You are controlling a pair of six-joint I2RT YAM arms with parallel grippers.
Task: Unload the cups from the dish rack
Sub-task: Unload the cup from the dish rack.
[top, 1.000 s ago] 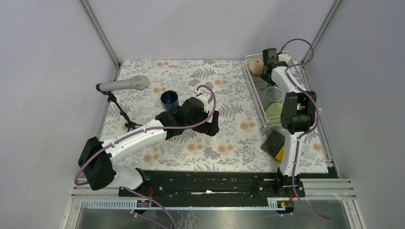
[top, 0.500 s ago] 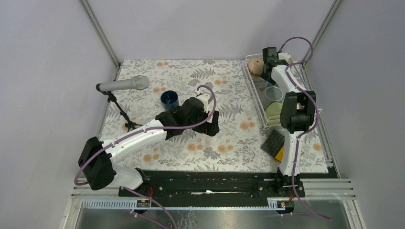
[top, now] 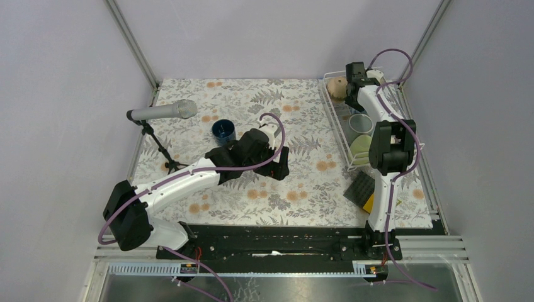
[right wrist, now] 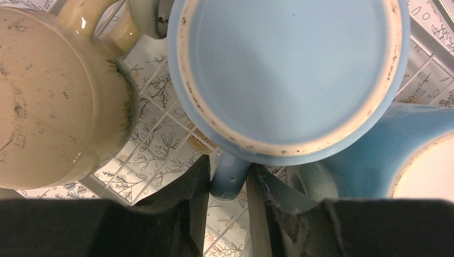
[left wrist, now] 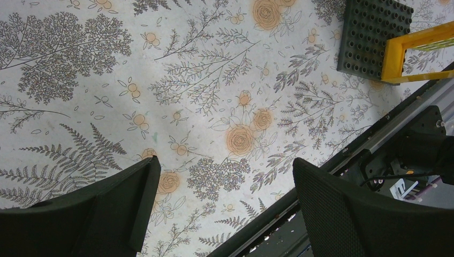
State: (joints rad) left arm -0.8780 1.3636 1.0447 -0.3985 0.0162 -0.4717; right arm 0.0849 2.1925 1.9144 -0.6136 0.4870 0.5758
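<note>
The right arm (top: 390, 148) has shifted slightly; right hand (right wrist: 227, 168) clamps the light blue mug (right wrist: 289, 69) by its handle (right wrist: 229, 184); left hand (left wrist: 225, 163) spread.

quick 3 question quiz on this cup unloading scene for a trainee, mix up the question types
1. True or false: the left fingers are holding a cup.
2. Which cup stands on the table, outside the rack? A) pink B) dark blue C) white
3. Short answer: which part of the light blue cup sits between the right fingers?

Key
1. False: they are open and empty above the table.
2. B: the dark blue cup.
3. Its handle.
</note>
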